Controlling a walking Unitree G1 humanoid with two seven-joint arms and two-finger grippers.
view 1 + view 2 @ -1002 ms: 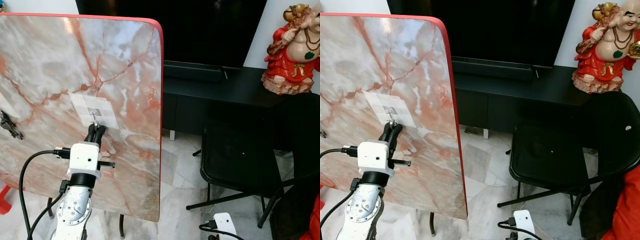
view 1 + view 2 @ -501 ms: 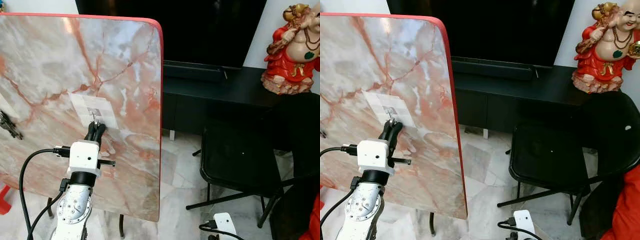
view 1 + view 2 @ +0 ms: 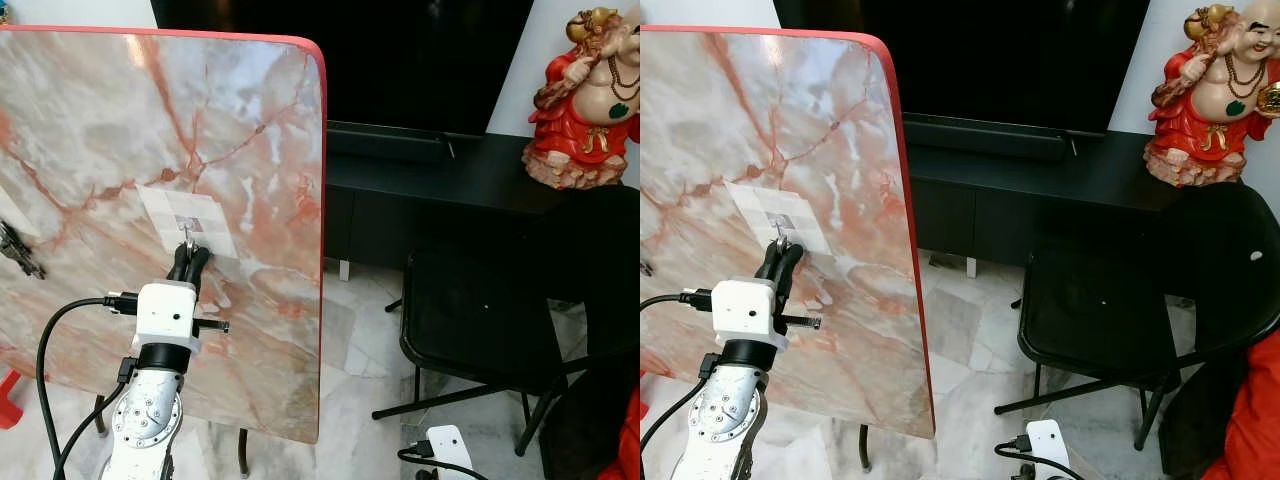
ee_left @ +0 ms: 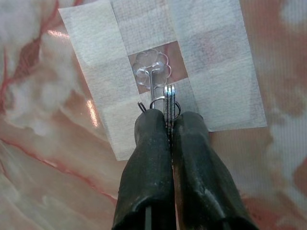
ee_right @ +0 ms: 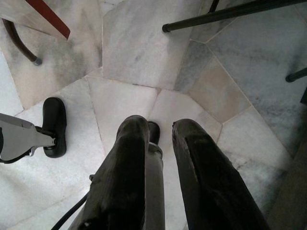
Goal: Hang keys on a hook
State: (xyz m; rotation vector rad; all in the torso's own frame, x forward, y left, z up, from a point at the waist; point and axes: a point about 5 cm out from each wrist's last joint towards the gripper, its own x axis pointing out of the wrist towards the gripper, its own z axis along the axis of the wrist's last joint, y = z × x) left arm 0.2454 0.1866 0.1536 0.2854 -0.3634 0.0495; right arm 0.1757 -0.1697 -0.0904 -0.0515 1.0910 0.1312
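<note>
We are pinching the keys in our closed left gripper just below the hook; next comes threading the ring on.

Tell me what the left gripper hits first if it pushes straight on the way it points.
Probably the clear hook taped to the marble panel: the left gripper, shut on the keys, points straight at it. The remaining gap is hard to judge.

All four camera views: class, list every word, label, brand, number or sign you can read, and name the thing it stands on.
None: no readable text stands anywhere.
The white tape patch around the clear hook is blank.
The marble board, the statue and the left tool holding the keys carry no lettering.
</note>
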